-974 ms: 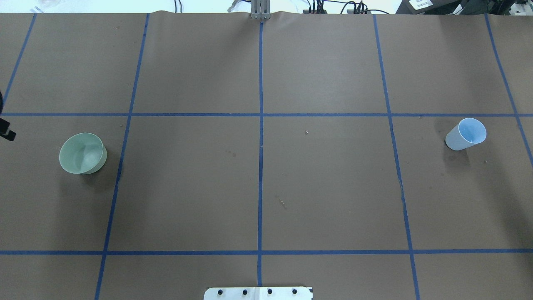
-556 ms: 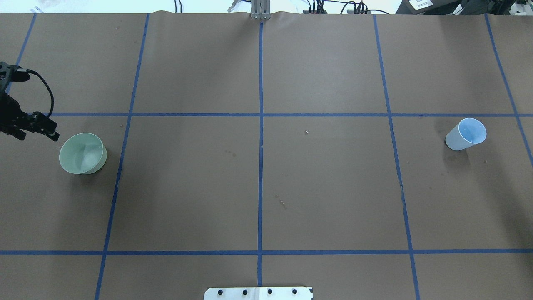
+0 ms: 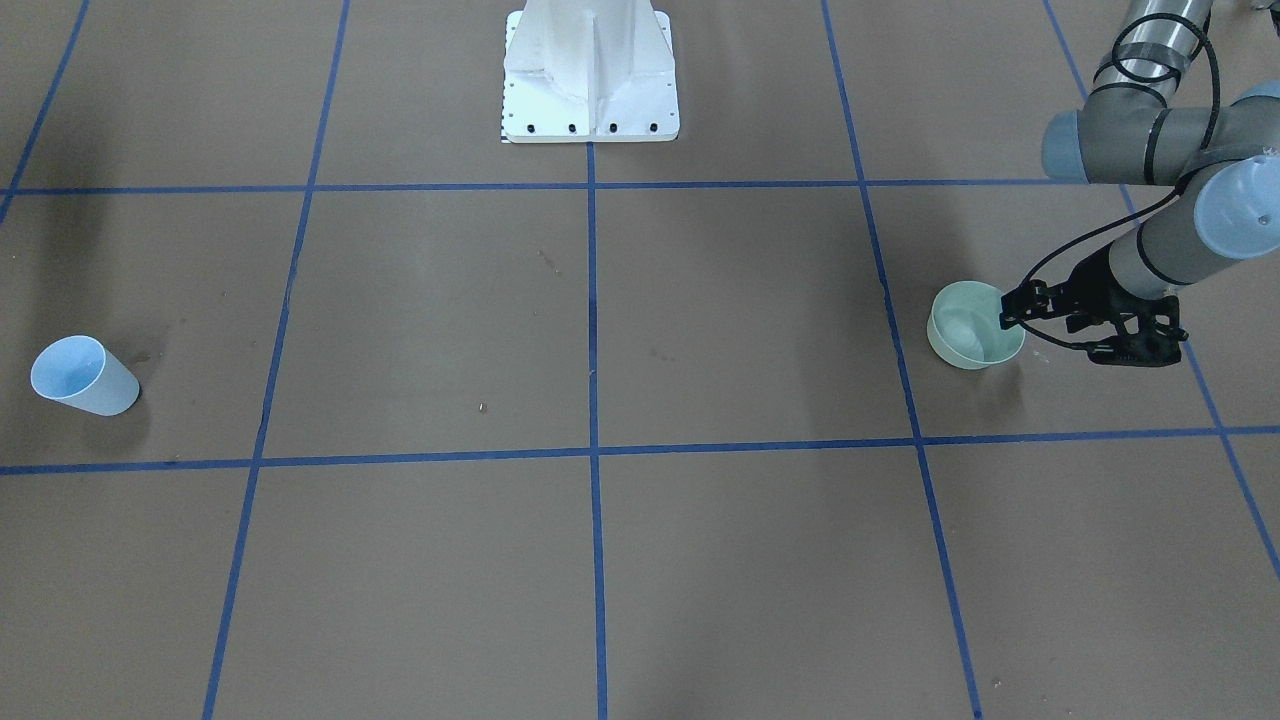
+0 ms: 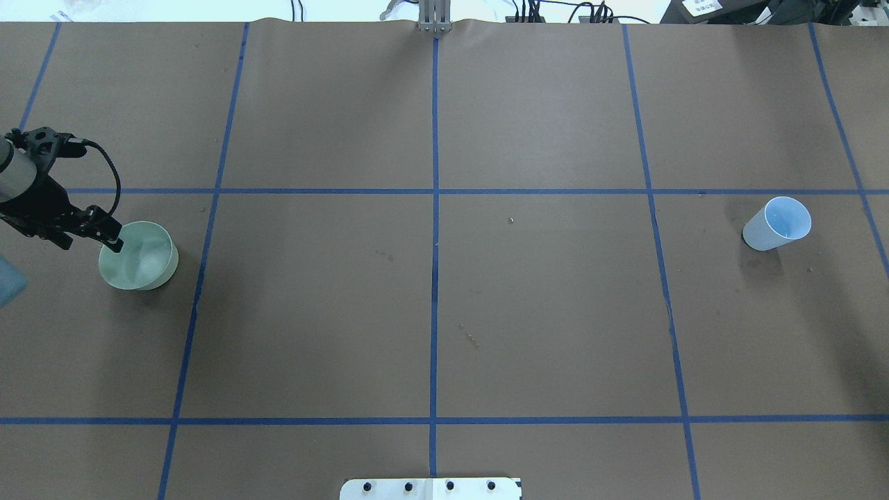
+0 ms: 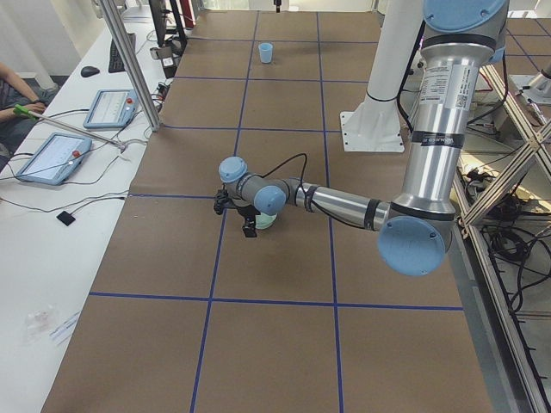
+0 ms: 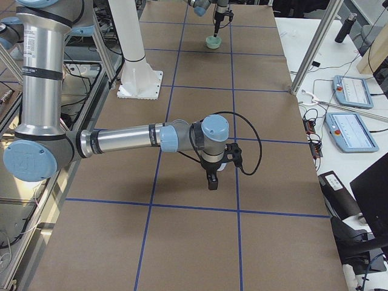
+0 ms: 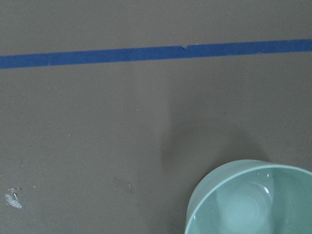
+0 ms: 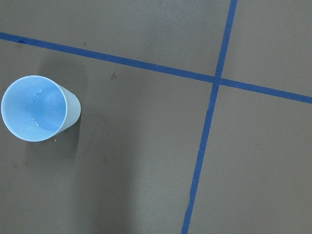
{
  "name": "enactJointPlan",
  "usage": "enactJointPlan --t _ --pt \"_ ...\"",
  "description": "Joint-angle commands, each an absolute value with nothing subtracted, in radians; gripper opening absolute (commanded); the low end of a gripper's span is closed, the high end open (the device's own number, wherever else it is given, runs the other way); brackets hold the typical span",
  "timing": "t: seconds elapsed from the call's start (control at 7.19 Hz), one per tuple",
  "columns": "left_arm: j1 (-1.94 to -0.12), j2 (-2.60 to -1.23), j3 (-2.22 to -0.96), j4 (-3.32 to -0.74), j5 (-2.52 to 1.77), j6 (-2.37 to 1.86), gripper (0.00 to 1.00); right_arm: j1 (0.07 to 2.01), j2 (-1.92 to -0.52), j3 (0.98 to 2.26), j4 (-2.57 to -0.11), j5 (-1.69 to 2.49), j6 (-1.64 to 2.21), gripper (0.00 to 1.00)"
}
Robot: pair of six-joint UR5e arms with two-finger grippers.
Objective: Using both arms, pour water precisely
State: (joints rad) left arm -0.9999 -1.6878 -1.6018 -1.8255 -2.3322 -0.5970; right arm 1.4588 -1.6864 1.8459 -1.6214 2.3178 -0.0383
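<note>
Finds left gripper at rim of green bowl near left edge of table; it is wide open, as is right gripper.

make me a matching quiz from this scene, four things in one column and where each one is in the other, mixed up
Things:
1 green bowl
2 blue cup
3 left gripper
4 white pedestal

Places:
A on the centre tape line, at the robot's edge
B at the bowl's rim
C on the right half of the table
D on the table's left half

Pairs: 1-D, 2-C, 3-B, 4-A
</note>
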Motion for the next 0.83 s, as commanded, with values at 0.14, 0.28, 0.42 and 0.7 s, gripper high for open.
enactJointPlan --t 0.14,0.28,0.42,0.7 --pt "-0.98 -1.687 -1.591 -1.83 -2.332 -0.595 0.62 1.459 -1.689 1.847 -1.621 2.318 -0.038 1.0" --pt "-0.979 -1.689 -1.586 -1.83 -2.332 -0.594 0.28 1.459 -1.69 1.848 -1.621 2.318 -0.038 1.0" --pt "-0.976 -1.69 -1.585 -1.829 -2.333 -0.592 0.0 1.459 -1.69 1.847 -1.621 2.318 -0.04 1.0" --pt "-0.977 -1.692 -1.595 -1.83 -2.354 -0.597 0.0 1.459 -1.689 1.847 -1.621 2.318 -0.04 1.0"
